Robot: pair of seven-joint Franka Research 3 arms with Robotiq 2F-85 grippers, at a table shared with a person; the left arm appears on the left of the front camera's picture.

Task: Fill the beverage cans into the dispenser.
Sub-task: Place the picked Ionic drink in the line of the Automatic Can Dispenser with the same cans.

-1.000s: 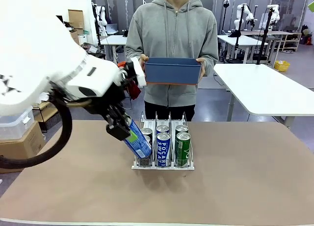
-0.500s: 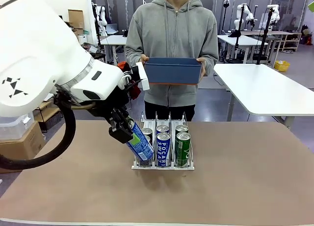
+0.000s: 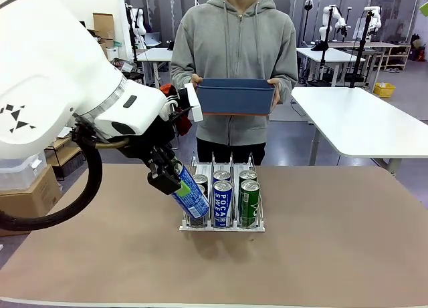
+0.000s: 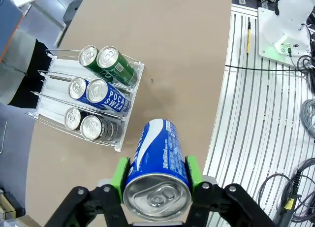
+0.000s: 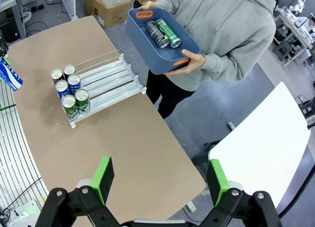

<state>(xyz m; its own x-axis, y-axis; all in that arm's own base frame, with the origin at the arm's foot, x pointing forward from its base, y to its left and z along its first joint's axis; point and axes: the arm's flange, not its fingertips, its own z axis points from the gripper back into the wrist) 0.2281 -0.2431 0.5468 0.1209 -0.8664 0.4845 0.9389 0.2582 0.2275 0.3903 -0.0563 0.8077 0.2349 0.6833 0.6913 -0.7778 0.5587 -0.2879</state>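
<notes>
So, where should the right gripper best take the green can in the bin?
Probably mid-body, from straight above, with the right gripper across its width: the green can lies on its side in the bin that the person holds. The dark can lies close beside it, so one finger has little room.

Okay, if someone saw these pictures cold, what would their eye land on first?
Probably the big white left arm, its left gripper shut on a tilted blue can near the left front corner of the dispenser, which holds six cans in three lanes. Behind it, the person stands at the far side holding a blue bin with two more cans inside.
</notes>
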